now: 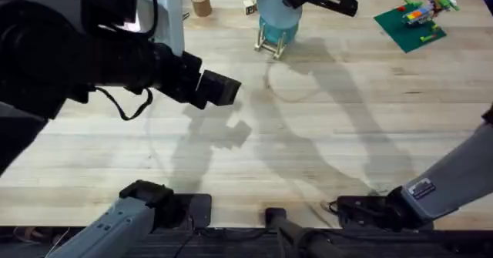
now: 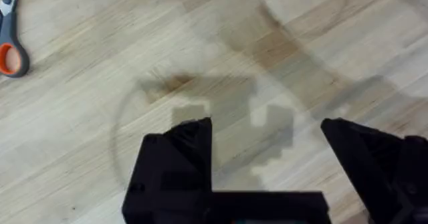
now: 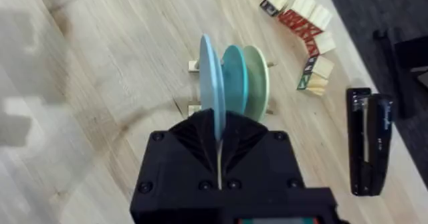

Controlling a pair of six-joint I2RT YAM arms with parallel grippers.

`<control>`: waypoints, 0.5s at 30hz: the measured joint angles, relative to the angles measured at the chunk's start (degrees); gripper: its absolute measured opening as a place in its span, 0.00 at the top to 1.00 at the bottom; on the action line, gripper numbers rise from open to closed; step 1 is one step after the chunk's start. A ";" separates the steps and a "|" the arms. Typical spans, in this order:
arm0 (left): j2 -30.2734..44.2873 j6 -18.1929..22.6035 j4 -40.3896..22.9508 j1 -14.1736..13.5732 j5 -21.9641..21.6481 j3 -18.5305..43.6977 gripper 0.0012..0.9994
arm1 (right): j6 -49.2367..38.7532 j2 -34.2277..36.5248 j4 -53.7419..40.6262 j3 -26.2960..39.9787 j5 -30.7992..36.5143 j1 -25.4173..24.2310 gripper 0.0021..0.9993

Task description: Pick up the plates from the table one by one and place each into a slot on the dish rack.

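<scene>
At far centre of the surface, right tool pinches pale blue plate above dish rack; early release risks tipping. Left tool gapes wide, empty.

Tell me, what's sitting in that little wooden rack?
Two plates stand on edge in the rack: teal, cream-yellow. The right gripper pinches a pale blue one above them, hiding the plates' lower edges.
</scene>
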 joint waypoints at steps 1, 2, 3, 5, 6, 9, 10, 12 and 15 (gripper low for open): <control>0.00 0.00 0.02 0.00 0.00 0.00 0.01 | 0.00 0.49 0.02 0.00 0.00 0.04 0.97; 0.00 0.00 0.02 0.00 0.00 0.00 0.00 | 0.00 0.87 0.02 0.00 0.00 0.04 0.97; 0.00 0.00 0.02 0.00 0.02 0.00 0.00 | 0.00 1.25 0.02 0.00 0.00 0.09 0.97; 0.00 0.00 0.02 0.00 0.00 0.00 0.01 | 0.00 1.94 0.03 0.00 0.00 0.13 0.97; -0.01 0.00 0.02 0.00 0.01 0.00 0.01 | 0.00 2.33 0.10 0.00 0.00 0.15 0.97; 0.00 0.00 0.00 0.00 0.00 0.00 0.01 | 0.00 3.21 0.27 0.00 0.00 0.15 0.97; 0.00 0.00 0.01 0.00 0.01 0.00 0.01 | 0.00 3.44 0.34 0.00 0.00 0.15 0.97; 0.00 0.00 0.00 0.00 0.00 0.00 0.01 | 0.00 3.68 0.44 0.00 0.00 0.24 0.97; 0.00 0.00 0.00 0.00 0.00 0.00 0.01 | 0.00 3.79 0.68 0.00 0.00 0.26 0.97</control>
